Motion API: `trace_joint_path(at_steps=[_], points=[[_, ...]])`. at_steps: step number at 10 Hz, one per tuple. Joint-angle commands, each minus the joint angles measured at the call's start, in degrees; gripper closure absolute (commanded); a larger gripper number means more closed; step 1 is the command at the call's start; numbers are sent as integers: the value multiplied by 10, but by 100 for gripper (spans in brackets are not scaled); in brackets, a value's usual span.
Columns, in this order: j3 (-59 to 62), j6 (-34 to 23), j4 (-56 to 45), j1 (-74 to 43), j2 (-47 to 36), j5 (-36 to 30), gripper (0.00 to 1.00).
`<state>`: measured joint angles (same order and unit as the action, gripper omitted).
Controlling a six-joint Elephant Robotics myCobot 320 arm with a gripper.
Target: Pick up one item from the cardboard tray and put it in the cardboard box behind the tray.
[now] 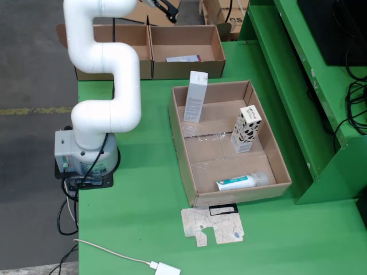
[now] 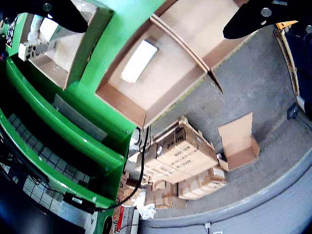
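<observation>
The cardboard tray (image 1: 182, 150) sits mid-table. It holds an upright white carton (image 1: 196, 96), a black-and-white patterned box (image 1: 246, 130) and a white tube (image 1: 239, 183) lying at the front. Behind it stands the cardboard box (image 1: 217, 47) with a flat white packet (image 1: 183, 58) inside. My gripper (image 1: 167, 8) hovers over that box's back edge. In the wrist view my gripper (image 2: 161, 14) is open, its black fingers (image 2: 63, 12) wide apart with nothing between. Below lie the box (image 2: 195, 44), the packet (image 2: 139, 61) and part of the tray (image 2: 63, 56).
A second cardboard box (image 1: 123, 40) stands left of the first. The arm's base (image 1: 86, 154) is at the table's left edge. A cardboard scrap (image 1: 212, 224) and a white cable plug (image 1: 165, 268) lie near the front. A green frame (image 1: 298, 86) runs along the right. Stacked cartons (image 2: 180, 161) sit on the floor beyond.
</observation>
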<state>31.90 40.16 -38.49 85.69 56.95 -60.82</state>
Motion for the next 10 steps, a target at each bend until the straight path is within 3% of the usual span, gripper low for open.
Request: trace_joint_path(at_steps=[1, 2, 5, 6, 7, 8, 9, 10], points=[[-166, 32, -198, 27, -191, 4, 0], [-319, 43, -140, 37, -288, 11, 0], [-319, 90, -222, 69, -341, 22, 0], [-149, 100, -334, 74, -277, 24, 0], [-149, 100, -334, 74, -277, 24, 0], [43, 78, -470, 37, -229, 21, 0], [43, 78, -470, 37, -229, 21, 0], [110, 41, -529, -18, -246, 12, 0]])
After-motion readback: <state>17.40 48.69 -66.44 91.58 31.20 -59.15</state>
